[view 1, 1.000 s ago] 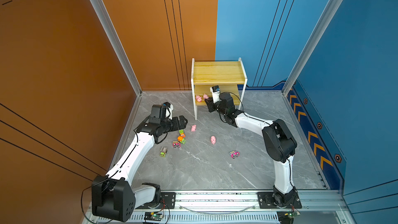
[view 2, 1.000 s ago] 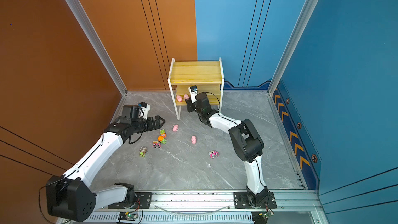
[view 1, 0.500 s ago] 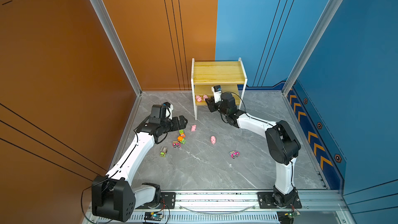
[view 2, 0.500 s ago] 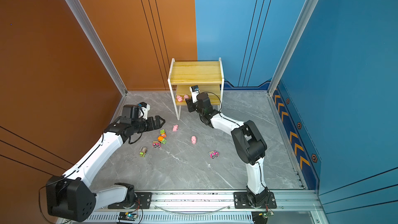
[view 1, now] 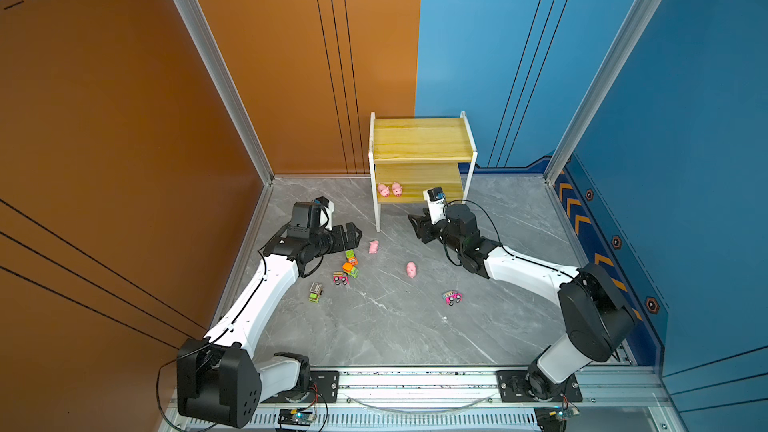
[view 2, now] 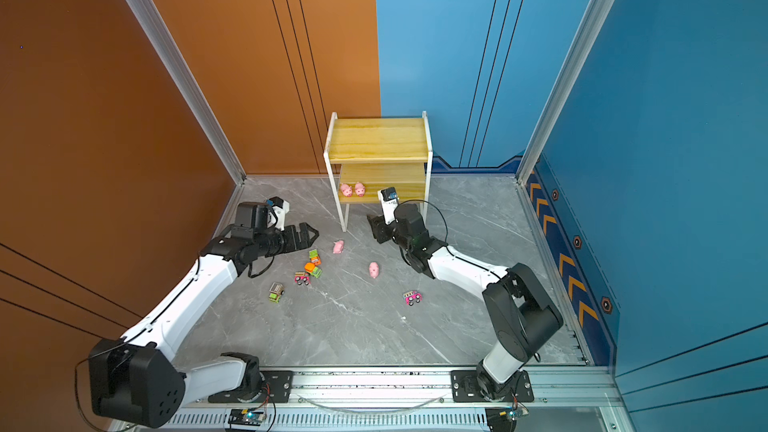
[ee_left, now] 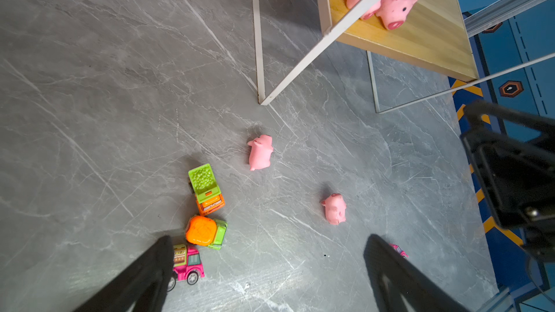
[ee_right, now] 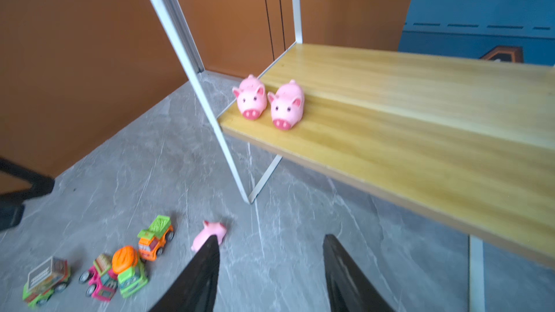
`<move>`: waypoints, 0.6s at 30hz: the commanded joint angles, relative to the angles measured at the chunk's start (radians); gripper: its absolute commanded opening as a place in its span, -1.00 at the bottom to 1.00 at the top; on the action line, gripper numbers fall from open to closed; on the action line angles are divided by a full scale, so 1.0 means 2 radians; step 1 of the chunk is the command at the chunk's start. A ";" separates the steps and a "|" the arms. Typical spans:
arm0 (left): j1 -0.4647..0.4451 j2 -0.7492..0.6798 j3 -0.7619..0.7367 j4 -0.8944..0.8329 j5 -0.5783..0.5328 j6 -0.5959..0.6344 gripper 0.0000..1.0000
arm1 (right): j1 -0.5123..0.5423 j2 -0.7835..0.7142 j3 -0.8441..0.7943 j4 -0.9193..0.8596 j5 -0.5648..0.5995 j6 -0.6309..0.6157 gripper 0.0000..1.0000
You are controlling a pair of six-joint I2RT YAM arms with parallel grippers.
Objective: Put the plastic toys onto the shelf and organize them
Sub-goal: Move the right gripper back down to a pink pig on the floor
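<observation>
Shelf (view 1: 419,141) at 12 o'clock: two pigs (view 1: 383,190) (view 1: 397,189) at the left edge of its lower board (view 1: 415,182), rest bare. Floor (view 1: 395,326): two further pigs (view 1: 373,246) (view 1: 411,270) at 6–7 o'clock, four trucks (view 1: 350,270) clustered at 7, a fifth truck (view 1: 452,297) at 5, room open toward 6. Left gripper (view 1: 355,234) fully spread, right gripper (view 1: 415,227) partly spread, both empty.

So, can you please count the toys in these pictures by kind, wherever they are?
Pigs: 4 (2 on the shelf, 2 on the floor)
Trucks: 5 (all on the floor)
Total: 9
</observation>
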 commanded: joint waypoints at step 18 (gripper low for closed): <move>-0.081 0.028 0.006 -0.033 -0.094 0.045 1.00 | 0.076 -0.018 -0.121 -0.068 0.086 0.079 0.27</move>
